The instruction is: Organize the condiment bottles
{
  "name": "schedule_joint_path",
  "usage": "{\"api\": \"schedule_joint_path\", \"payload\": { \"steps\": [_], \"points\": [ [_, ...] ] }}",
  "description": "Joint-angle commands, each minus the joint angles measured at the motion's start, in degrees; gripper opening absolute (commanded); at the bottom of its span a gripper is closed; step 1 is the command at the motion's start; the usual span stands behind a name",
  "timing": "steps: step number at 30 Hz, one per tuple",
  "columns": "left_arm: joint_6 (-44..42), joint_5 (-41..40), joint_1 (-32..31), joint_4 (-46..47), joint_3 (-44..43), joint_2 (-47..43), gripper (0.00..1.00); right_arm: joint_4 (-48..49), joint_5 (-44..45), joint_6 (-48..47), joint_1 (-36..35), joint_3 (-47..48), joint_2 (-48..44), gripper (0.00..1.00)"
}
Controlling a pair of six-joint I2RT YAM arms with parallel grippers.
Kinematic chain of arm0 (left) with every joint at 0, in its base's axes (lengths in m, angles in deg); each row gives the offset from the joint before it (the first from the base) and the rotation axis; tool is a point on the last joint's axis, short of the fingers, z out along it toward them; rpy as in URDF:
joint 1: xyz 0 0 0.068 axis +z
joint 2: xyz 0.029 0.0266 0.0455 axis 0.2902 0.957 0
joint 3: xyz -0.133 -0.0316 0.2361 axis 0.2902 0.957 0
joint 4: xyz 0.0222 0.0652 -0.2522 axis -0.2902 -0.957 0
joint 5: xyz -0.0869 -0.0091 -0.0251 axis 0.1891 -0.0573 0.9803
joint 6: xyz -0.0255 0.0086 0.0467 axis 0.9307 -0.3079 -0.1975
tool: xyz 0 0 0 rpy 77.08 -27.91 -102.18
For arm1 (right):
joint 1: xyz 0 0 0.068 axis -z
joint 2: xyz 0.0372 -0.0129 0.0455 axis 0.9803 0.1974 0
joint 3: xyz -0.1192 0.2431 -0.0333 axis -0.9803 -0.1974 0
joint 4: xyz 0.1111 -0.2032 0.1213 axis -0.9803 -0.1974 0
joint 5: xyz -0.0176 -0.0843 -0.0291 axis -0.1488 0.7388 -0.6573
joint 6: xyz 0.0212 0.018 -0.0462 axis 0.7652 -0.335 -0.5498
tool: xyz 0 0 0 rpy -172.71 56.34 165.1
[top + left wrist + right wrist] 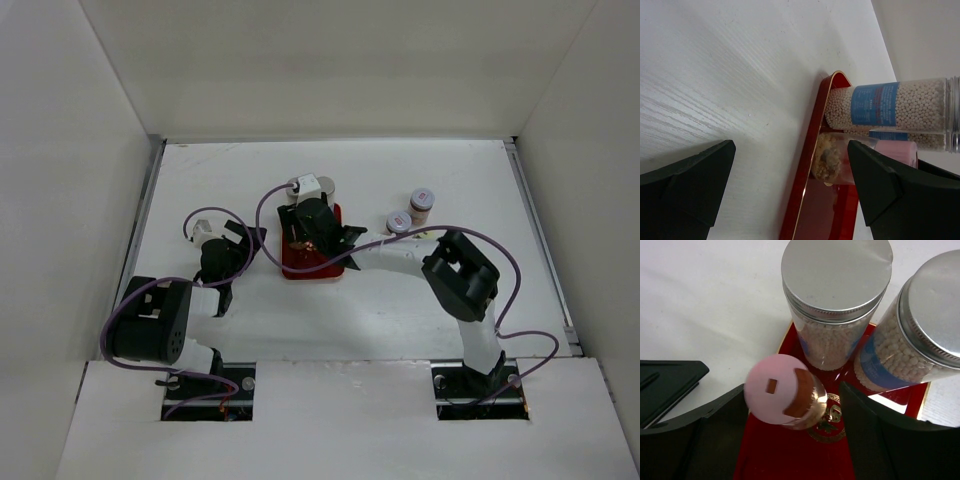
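Top view: the right gripper point(318, 228) hangs over the far half of the tray point(300, 268), hiding what lies under it. The left gripper point(238, 245) sits beside the tray's edge, over the table point(200, 180). The right arm is plainly nearer the tray's load. Two squat jars point(422, 203) stand off the tray, back beside the right forearm.

Left wrist: the jaws are spread wide with nothing between them. The tray's rim point(810, 165) is dead ahead, with the grey jars point(885, 105) and the pink jar point(880, 152) just past it.

Right wrist: the fingers point(715, 435) are spread astride the pink jar point(782, 387). It leans off vertical, its cap towards the left-hand finger, and tray shows between it and the other. The grey jars point(837, 275) stand upright just beyond the fingertips. A squeeze would likely meet the cap off-centre.
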Motion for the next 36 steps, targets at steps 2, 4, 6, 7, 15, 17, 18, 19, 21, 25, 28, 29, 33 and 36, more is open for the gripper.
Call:
{"api": "schedule_joint_path", "payload": {
  "steps": [2, 4, 6, 7, 15, 17, 18, 19, 21, 25, 28, 29, 33, 36],
  "points": [
    [0.2, 0.3, 0.0, 2.0, -0.6, -0.5, 1.00, 1.5, 0.8, -0.2, -0.6, 1.4, -2.1, 0.80],
    [0.2, 0.3, 0.2, 2.0, -0.5, -0.6, 1.00, 1.5, 0.8, -0.5, -1.0, 0.7, -4.4, 0.80],
    [0.2, 0.9, 0.2, 2.0, -0.5, -0.4, 1.00, 1.6, 0.8, -0.6, -1.1, -0.7, -7.8, 0.81],
    [0.2, 1.0, 0.2, 2.0, -0.5, -0.5, 1.00, 1.8, 0.6, -0.6, -1.1, -1.7, -9.7, 0.81],
    [0.6, 0.9, 0.0, 2.0, -0.4, -0.6, 1.00, 2.1, 10.7, 0.0, 5.9, -22.3, -34.7, 0.81],
    [0.6, 0.7, -0.2, 2.0, -0.5, -0.3, 1.00, 0.9, 16.2, 0.5, 11.0, -29.1, -41.2, 0.84],
    [0.6, 0.8, -0.2, 2.0, -0.7, 0.1, 1.00, -0.5, 18.0, 0.7, 13.5, -31.9, -44.3, 0.85],
    [0.7, 1.1, -0.2, 2.0, -0.8, 0.6, 1.00, -1.9, 18.8, 0.9, 15.5, -33.7, -46.4, 0.87],
    [1.1, 1.5, -0.2, 2.4, -0.9, 0.9, 1.00, -5.5, 19.5, 1.8, 19.8, -37.4, -50.6, 0.91],
    [1.2, 1.2, -0.5, 3.0, -0.7, 0.8, 1.00, -7.5, 17.5, 5.2, 22.3, -39.5, -51.3, 0.93],
    [1.5, 1.9, -0.3, 3.0, -0.7, 0.8, 1.00, -7.6, 14.3, 6.1, 22.3, -38.9, -48.0, 0.92],
    [1.5, 1.9, -0.3, 3.0, -0.6, 0.4, 1.00, -7.4, 13.7, 6.6, 22.5, -38.9, -47.3, 0.92],
    [1.5, 1.6, -0.3, 3.0, -0.4, -0.2, 1.00, -7.7, 11.5, 8.1, 23.7, -39.4, -45.3, 0.88],
    [1.6, 2.0, -0.4, 3.0, -0.6, 0.1, 1.00, -7.5, 10.2, 9.4, 25.0, -40.1, -43.5, 0.84]
  ]
}}
